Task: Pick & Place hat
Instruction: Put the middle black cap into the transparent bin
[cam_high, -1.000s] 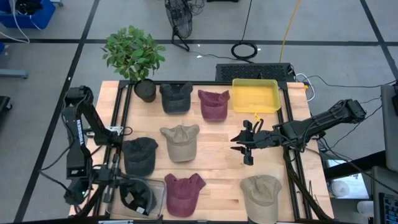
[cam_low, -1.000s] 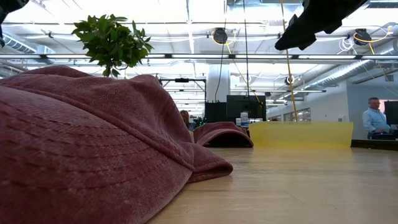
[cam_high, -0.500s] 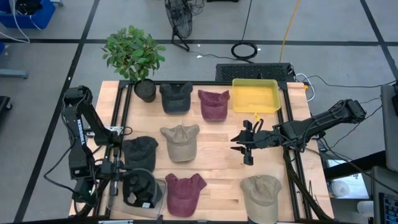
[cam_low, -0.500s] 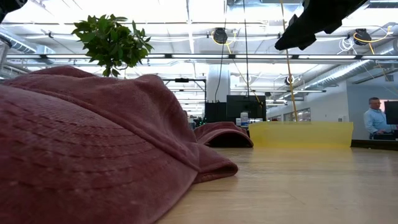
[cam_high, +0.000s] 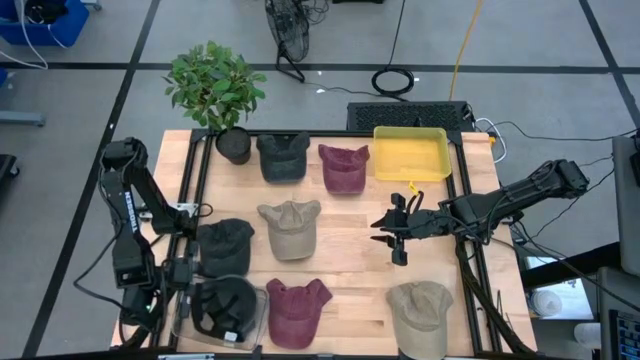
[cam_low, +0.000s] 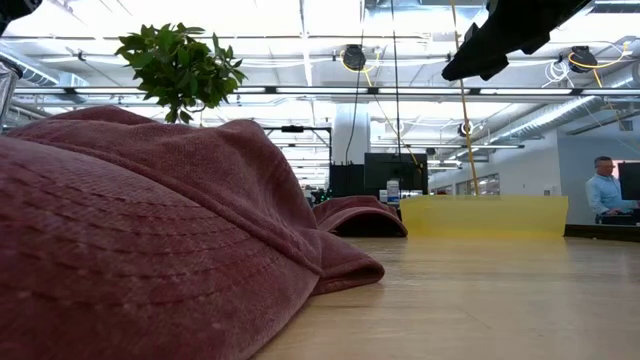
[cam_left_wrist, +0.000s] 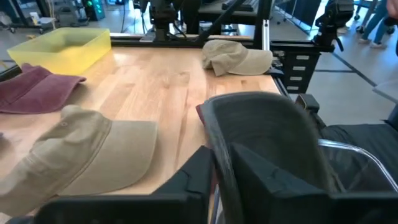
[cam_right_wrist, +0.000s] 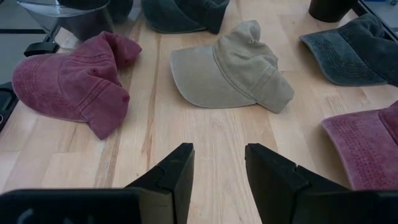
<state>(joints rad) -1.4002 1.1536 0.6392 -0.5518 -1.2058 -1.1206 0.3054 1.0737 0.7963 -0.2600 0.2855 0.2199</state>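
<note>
Surface (cam_high: 340, 215) of pale wood, spread with hats in rows. Black hat (cam_high: 226, 305) in clear bin (cam_high: 185, 325) at near left corner, directly under left jaws (cam_high: 190, 300), partly parted, grip on hat uncertain. Right jaws (cam_high: 398, 232) apart mid-surface, well away, idle.

The left gripper (cam_high: 190, 300) is in view at the black hat (cam_high: 225, 305) it meets.
</note>
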